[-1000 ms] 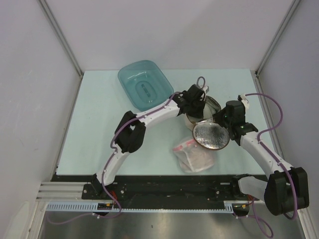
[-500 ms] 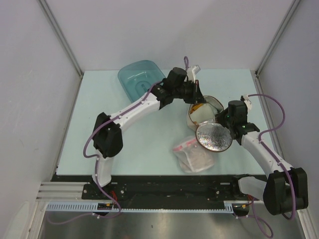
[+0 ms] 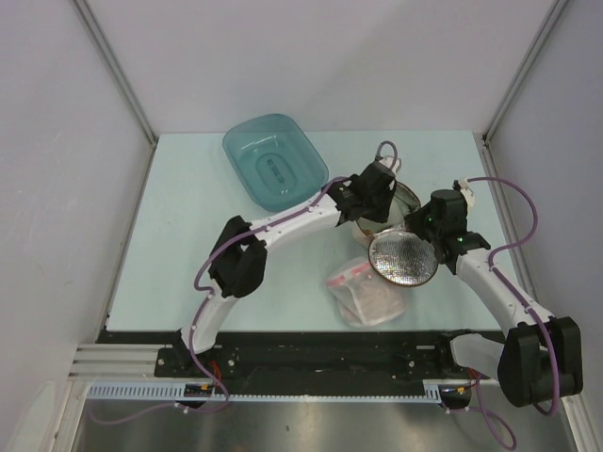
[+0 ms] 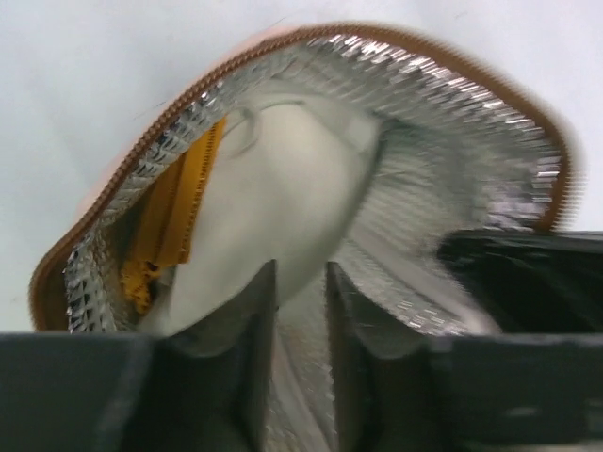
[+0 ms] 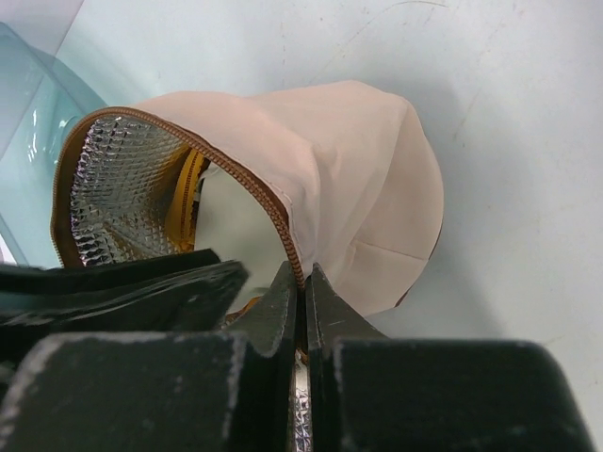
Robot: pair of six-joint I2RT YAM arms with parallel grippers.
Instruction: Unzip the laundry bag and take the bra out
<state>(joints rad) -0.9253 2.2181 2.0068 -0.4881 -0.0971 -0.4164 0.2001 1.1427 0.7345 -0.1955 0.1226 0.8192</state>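
The bag [image 3: 403, 260] lies unzipped right of the table's [image 3: 188, 235] middle, in from its right edge. One mesh-lined half is swung up toward the near edge by the right gripper [image 5: 303, 282], whose jaws are clamped on the brown zip rim. The bra [image 4: 283, 188] is not yet out: it sits inside the other half, a white cup facing the opening with an orange band along its left side. The left gripper [image 4: 300, 273] is at the mouth of the bag with its jaws a little apart, and nothing is visibly caught between them. The step in hand looks like taking hold of the bra. To do it well, the left jaws should probably part wider, go in over a fold or the cup's edge and not its smooth crown, and close on fabric only, clear of the mesh lining. The right gripper should hold the rim steady so the bag does not rise with the pull. Half a second ago the left arm was raised behind the bag, toward the tub [image 3: 273, 160]; now it is back down at the opening, while the right gripper has kept its hold and the bra remains inside.
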